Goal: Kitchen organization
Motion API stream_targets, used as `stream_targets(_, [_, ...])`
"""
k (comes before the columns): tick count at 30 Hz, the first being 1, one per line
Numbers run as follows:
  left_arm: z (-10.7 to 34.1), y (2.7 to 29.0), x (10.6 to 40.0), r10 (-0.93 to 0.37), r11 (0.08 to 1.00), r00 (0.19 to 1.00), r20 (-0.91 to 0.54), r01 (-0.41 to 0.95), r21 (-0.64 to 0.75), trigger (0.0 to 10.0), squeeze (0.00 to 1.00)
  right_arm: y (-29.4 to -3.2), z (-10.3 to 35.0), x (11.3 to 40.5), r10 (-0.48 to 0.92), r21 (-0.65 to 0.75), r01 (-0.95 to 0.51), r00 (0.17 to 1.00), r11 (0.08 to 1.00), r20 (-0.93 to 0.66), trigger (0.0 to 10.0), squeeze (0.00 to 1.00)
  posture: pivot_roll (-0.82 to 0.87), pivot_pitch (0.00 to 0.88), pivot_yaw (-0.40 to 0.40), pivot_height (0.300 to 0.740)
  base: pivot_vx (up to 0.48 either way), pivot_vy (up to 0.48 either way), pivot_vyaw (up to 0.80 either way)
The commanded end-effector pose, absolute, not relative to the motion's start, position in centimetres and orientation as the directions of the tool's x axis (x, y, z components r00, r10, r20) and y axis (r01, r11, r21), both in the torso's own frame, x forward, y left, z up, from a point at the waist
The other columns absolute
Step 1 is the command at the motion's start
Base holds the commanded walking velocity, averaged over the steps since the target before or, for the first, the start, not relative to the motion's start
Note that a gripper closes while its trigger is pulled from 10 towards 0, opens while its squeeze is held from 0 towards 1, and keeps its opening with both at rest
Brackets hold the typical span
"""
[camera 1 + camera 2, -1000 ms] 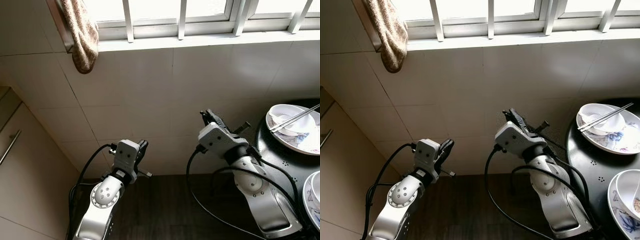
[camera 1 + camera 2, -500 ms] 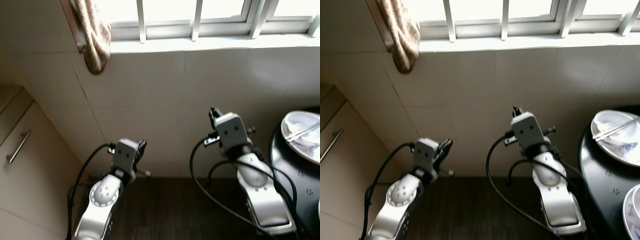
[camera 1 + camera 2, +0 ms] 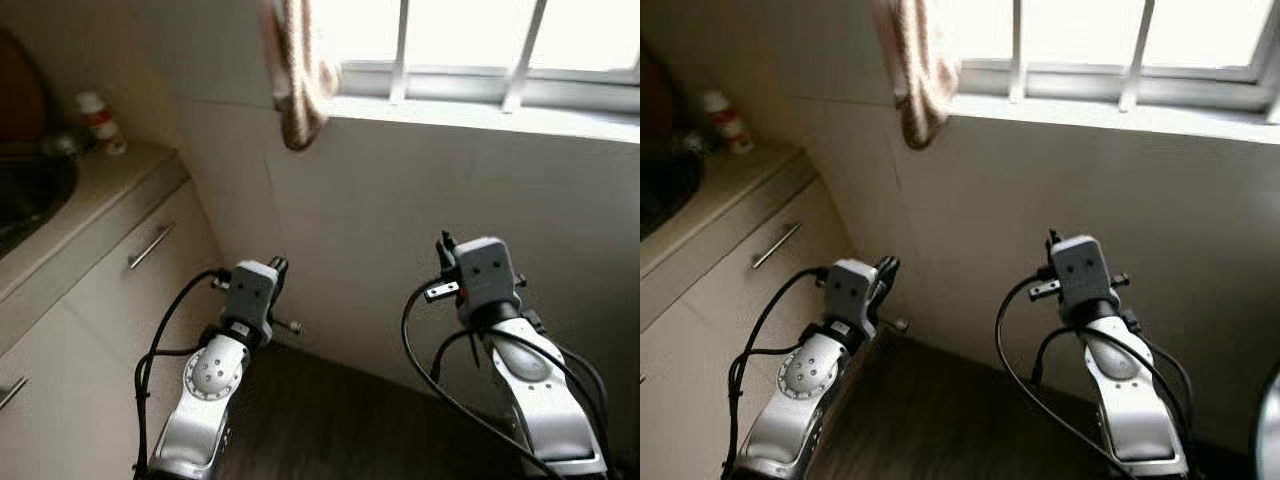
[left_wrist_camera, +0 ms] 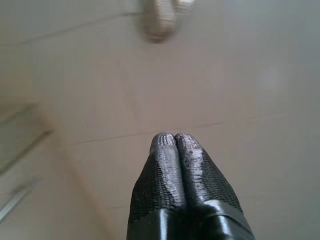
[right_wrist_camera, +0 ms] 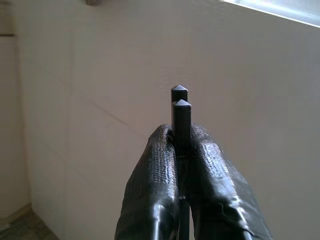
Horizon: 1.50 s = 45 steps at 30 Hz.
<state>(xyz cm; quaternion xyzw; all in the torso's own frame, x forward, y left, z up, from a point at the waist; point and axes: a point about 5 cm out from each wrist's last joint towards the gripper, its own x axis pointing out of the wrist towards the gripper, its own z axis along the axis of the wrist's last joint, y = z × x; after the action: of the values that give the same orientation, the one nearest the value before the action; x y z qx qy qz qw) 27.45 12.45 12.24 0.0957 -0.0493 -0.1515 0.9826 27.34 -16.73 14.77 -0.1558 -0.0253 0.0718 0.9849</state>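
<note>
**Two slim dark rods clamped in the right gripper, facing a tiled kitchen wall**

The two dark rods (image 5: 180,106) stand side by side, their pointed tips rising just past the fingertips of the right gripper (image 5: 180,134), which is closed tight on them. Their shape suggests a pair of chopsticks, though the material cannot be told. Such rods would be light, stiff and smooth, apt to slide or scissor apart. A hold near mid-length, both rods pinched together between the textured pads (image 5: 159,155), looks the safest grip. How much of their length lies below the fingers is hidden.

The left gripper (image 4: 175,142) has its ribbed black fingers pressed together with nothing between them.

Ahead of both grippers is a pale, glossy tiled wall (image 3: 400,190). Above them runs a window sill with white bars (image 3: 523,50). A soft, brownish cloth (image 3: 300,85) hangs limp from the sill, above and beyond the left gripper. Out to that gripper's left stand a matt cabinet front with a thin metal handle (image 3: 152,245), a worktop (image 3: 95,185) and a small bottle (image 3: 100,120). Dark wood-grain flooring (image 3: 330,420) lies below the arms.
</note>
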Motion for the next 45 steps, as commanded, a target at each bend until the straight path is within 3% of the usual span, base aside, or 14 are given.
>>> stream_targets(1, [12.5, 13.0, 27.5, -0.275, 0.944, 0.959, 0.070, 0.256, 0.211, 10.0, 0.00, -15.7, 15.3, 27.4, 0.193, -0.286, -0.171, 0.980, 0.943, 0.050, 10.0, 0.00, 0.01, 0.000, 0.022, 0.740, 0.000, 0.000, 0.79])
stream_targets(7, [12.7, 12.8, 27.7, -0.274, 0.943, 0.959, 0.079, 0.252, 0.216, 10.0, 0.00, -15.0, 15.8, 27.2, 0.266, -0.499, -0.190, 0.960, 0.845, 0.085, 10.0, 0.00, 0.01, 0.000, 0.026, 0.740, 0.000, 0.000, 0.79])
stream_targets(18, [13.3, 12.6, 28.1, -0.275, 0.943, 0.955, 0.110, 0.245, 0.225, 10.0, 0.00, -14.5, 16.3, 27.5, 0.298, -0.661, -0.135, 0.944, 0.738, 0.140, 10.0, 0.00, 0.01, 0.000, 0.026, 0.740, 0.000, 0.000, 0.79])
stream_targets(26, [14.3, 12.6, 28.4, -0.268, 0.947, 0.949, 0.166, 0.227, 0.227, 10.0, 0.00, -14.8, 17.2, 28.0, 0.255, -0.644, -0.065, 0.945, 0.762, 0.206, 10.0, 0.00, 0.02, 0.000, 0.025, 0.740, 0.000, 0.000, 0.79])
stream_targets(34, [15.2, 13.5, 29.3, -0.224, 0.957, 0.952, 0.208, 0.174, 0.234, 10.0, 0.00, -16.1, 21.4, 28.5, 0.202, -0.692, 0.193, 0.872, 0.696, 0.445, 10.0, 0.00, 0.02, 0.000, 0.018, 0.740, 0.000, 0.000, 0.79])
stream_targets(39, [15.2, 13.5, 29.4, -0.220, 0.955, 0.951, 0.215, 0.165, 0.246, 10.0, 0.00, -15.6, 21.2, 28.3, 0.229, -0.713, 0.201, 0.859, 0.672, 0.458, 10.0, 0.00, 0.02, 0.000, 0.018, 0.740, 0.000, 0.000, 0.49])
stream_targets(45, [15.5, 13.6, 29.6, -0.216, 0.957, 0.948, 0.233, 0.158, 0.242, 10.0, 0.00, -15.2, 20.5, 28.3, 0.231, -0.690, 0.169, 0.864, 0.704, 0.447, 10.0, 0.00, 0.03, 0.000, 0.014, 0.740, 0.000, 0.000, 0.00])
